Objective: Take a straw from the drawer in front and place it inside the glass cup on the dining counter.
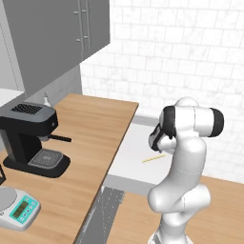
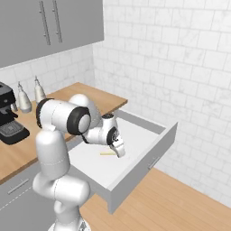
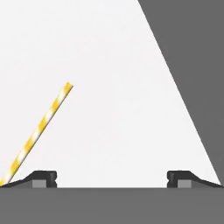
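gripper (image 3: 112, 178) wide apart, empty — low over the open drawer (image 2: 149, 153) — straw (image 3: 39, 131) beside one fingertip

A black coffee machine (image 1: 31, 138) and a scale (image 1: 16, 208) stand on the wooden worktop (image 1: 90, 124).

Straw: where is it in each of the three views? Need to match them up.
Left base view: straw lies flat on the drawer floor, centre, just left of the arm.
Right base view: straw at centre, under the pincer.
Hand view: straw lower left, slanting.
Shared landmark: the drawer's white floor.
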You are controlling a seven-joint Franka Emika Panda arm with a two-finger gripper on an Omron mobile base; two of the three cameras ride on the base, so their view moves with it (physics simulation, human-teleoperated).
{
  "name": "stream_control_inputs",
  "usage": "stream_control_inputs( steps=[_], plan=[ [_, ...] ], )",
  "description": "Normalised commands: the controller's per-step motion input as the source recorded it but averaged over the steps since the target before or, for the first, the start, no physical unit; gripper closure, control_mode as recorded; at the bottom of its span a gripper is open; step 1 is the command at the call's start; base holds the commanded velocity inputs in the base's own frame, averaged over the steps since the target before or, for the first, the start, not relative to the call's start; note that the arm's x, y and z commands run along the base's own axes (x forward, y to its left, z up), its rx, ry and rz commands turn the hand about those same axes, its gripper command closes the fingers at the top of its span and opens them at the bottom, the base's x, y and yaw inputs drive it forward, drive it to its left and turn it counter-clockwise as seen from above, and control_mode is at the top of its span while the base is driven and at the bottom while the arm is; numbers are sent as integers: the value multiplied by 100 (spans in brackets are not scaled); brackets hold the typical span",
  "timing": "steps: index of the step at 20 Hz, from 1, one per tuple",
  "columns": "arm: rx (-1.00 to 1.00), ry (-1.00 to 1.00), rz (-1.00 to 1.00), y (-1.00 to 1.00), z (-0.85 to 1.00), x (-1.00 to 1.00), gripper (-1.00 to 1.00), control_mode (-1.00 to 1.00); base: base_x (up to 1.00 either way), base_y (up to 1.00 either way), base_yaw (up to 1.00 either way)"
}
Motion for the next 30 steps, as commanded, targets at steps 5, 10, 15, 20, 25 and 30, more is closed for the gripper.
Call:
stream_control_inputs(
  steps=[5, 10, 15, 20, 25, 30],
  plan=[
    [4, 0, 0, 19, -3, 48, -100, -100, 0, 0, 0],
    [3, 0, -5, 3, -26, 47, -100, -100, 0, 0, 0],
    [3, 0, -9, 0, -40, 38, -100, -100, 0, 0, 0],
    [4, 0, -12, 0, -45, 5, -100, -100, 0, 0, 0],
    [2, 0, -11, 0, -33, 0, -100, -100, 0, 0, 0],
    [1, 0, -8, 0, -24, 18, -100, -100, 0, 0, 0]
  ],
)
